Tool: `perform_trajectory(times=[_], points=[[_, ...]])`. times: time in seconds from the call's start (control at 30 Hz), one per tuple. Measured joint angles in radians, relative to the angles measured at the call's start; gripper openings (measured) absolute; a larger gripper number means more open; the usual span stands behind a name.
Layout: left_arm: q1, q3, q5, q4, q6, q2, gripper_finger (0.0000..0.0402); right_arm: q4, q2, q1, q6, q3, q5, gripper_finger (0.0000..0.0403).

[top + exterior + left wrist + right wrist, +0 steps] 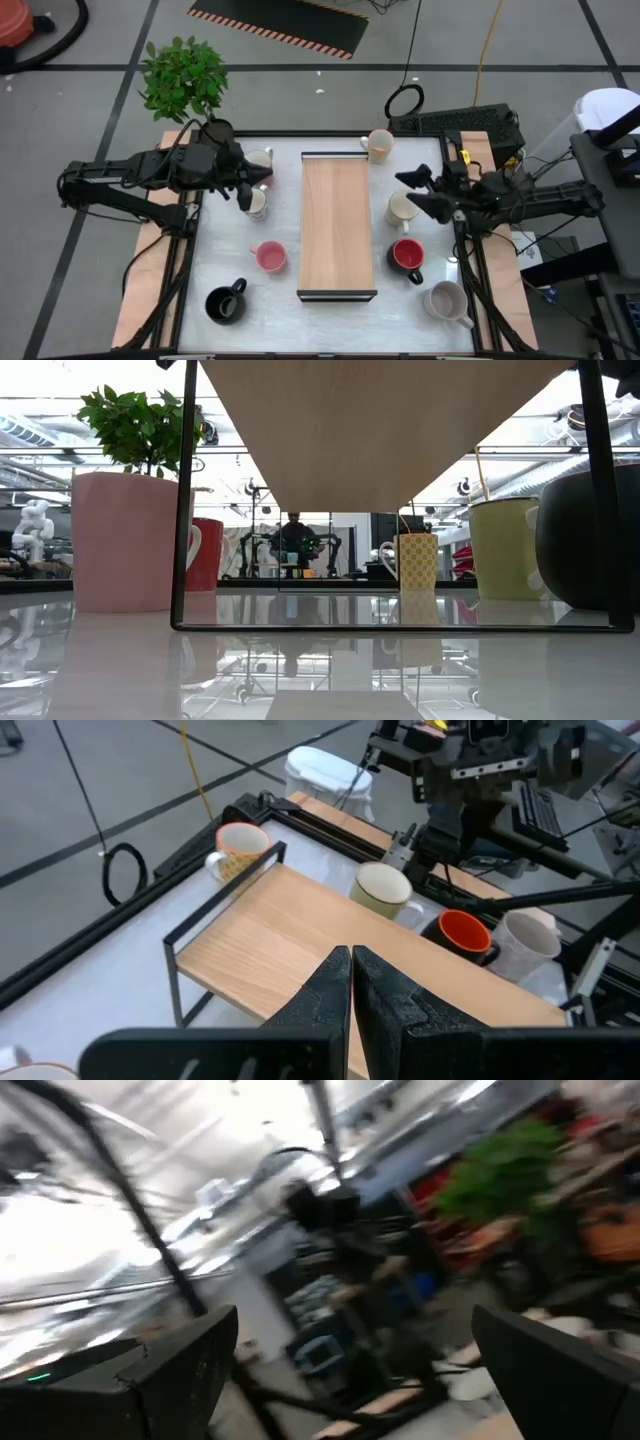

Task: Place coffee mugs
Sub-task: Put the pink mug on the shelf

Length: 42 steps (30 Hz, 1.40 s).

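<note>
A wooden shelf [337, 225] stands mid-table with mugs around it. Left of it are two cream mugs [258, 160] [257, 204], the pink mug [270, 257] and the black mug [225, 303]. A cream mug [378, 145] stands at the far edge. Right of the shelf are another cream mug [402, 210], the red mug [407, 256] and the grey mug [447, 300]. All stand upright on their bases. My left gripper [352, 965] is shut, beside the nearer left cream mug [245, 192]. My right gripper [422, 192] is open [380, 1360], over the right cream mug.
A potted plant [185, 80] stands at the table's far left corner, close behind my left arm. The shelf's black metal frame [175, 970] rises from the table. In the low view the pink mug [125, 540] and a dark mug [590, 540] flank the shelf's legs.
</note>
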Motion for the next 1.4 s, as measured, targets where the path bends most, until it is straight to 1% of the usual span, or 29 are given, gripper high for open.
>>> perform_trajectory(times=[0.03, 0.13, 0.23, 0.33, 0.4, 0.5, 0.6, 0.7, 0.8, 0.93, 0.97, 1.0, 1.07, 1.2, 1.3, 1.4], points=[[0.0, 0.0, -0.005, 0.0, 0.003, 0.0, 0.0019, 0.003, 0.01, 0.0, -0.019, 0.0, 0.013, 0.0389], [0.007, 0.0, -0.007, 0.0, 0.008, 0.0, 0.0019, 0.008, 0.04, 0.0, -0.06, 0.012, -0.011, 0.0389], [0.017, 0.0, -0.007, 0.0, 0.009, 0.0, 0.0019, -0.029, 0.075, 0.0, -0.065, 0.076, -0.011, 0.0389], [0.033, 0.0, -0.007, 0.0, 0.012, 0.0, 0.0019, -0.176, 0.118, 0.0, -0.094, 0.2, 0.029, 0.0389], [0.044, 0.0, -0.007, 0.0, 0.013, 0.0, 0.0019, -0.289, 0.154, -0.001, -0.149, 0.299, 0.038, 0.0386], [0.055, 0.0, -0.007, 0.003, 0.041, 0.0, 0.0019, -0.42, 0.211, -0.001, -0.253, 0.438, 0.038, 0.0369], [0.06, 0.0, -0.006, 0.005, 0.061, 0.0, 0.0019, -0.515, 0.261, -0.001, -0.353, 0.565, 0.044, 0.0331], [0.06, 0.0, 0.004, 0.006, 0.075, 0.0, 0.0019, -0.606, 0.303, -0.001, -0.445, 0.665, 0.066, 0.0272], [0.06, 0.0, 0.019, 0.006, 0.081, 0.0, 0.0019, -0.681, 0.333, -0.006, -0.502, 0.74, 0.08, 0.019], [0.06, 0.0, 0.022, 0.006, 0.085, 0.0, 0.0019, -0.693, 0.346, -0.02, -0.509, 0.781, 0.091, 0.0052], [0.06, 0.0, 0.022, 0.006, 0.085, 0.0, 0.0019, -0.693, 0.347, -0.024, -0.514, 0.784, 0.094, 0.0027], [0.06, 0.0, 0.025, 0.006, 0.085, 0.0, 0.0019, -0.697, 0.347, -0.027, -0.519, 0.784, 0.097, 0.0015], [0.058, 0.0, 0.048, 0.004, 0.082, 0.011, 0.0019, -0.706, 0.35, -0.032, -0.51, 0.786, 0.114, 0.0009], [0.049, -0.001, 0.16, -0.026, 0.026, 0.044, 0.0033, -0.804, 0.353, -0.04, -0.473, 0.786, 0.12, 0.0001], [0.027, -0.001, 0.243, -0.074, -0.018, 0.081, 0.007, -0.873, 0.357, -0.04, -0.418, 0.786, 0.12, 0.0], [-0.019, -0.001, 0.267, -0.096, -0.02, 0.124, 0.0128, -0.919, 0.36, -0.039, -0.371, 0.786, 0.116, 0.0]])
